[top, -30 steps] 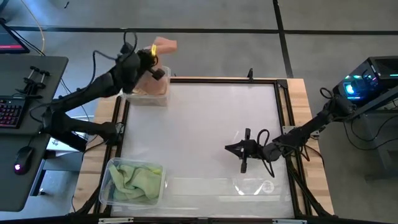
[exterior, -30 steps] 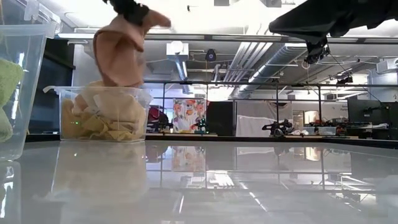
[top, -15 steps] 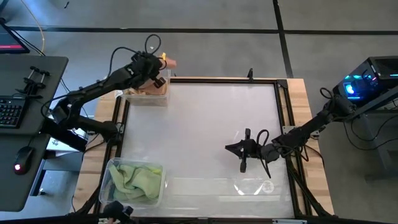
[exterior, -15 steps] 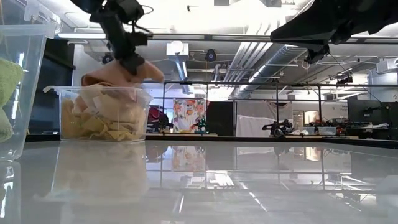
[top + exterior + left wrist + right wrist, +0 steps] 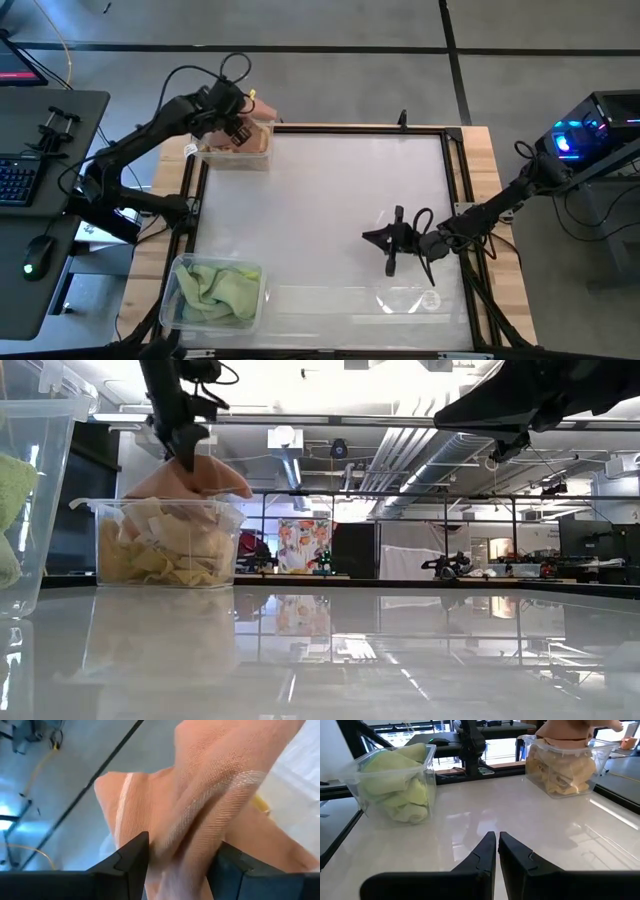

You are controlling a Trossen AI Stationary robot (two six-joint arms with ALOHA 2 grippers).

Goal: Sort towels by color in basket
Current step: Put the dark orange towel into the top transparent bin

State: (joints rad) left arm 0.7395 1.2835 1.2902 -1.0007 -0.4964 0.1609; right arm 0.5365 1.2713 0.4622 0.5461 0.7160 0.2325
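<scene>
Lowered onto the far bin, the salmon towel lies between the left end effector's spread fingers.

A keyboard and a mouse lie on the dark side desk beyond the tabletop's left edge.

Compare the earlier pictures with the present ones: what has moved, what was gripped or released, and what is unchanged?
The left gripper has brought the salmon pink towel down from mid-air onto the heap in the far clear bin. Its jaws have parted, though the cloth is still between the fingers. The right gripper stayed shut over the table, and the green towels in the near bin did not move.
</scene>
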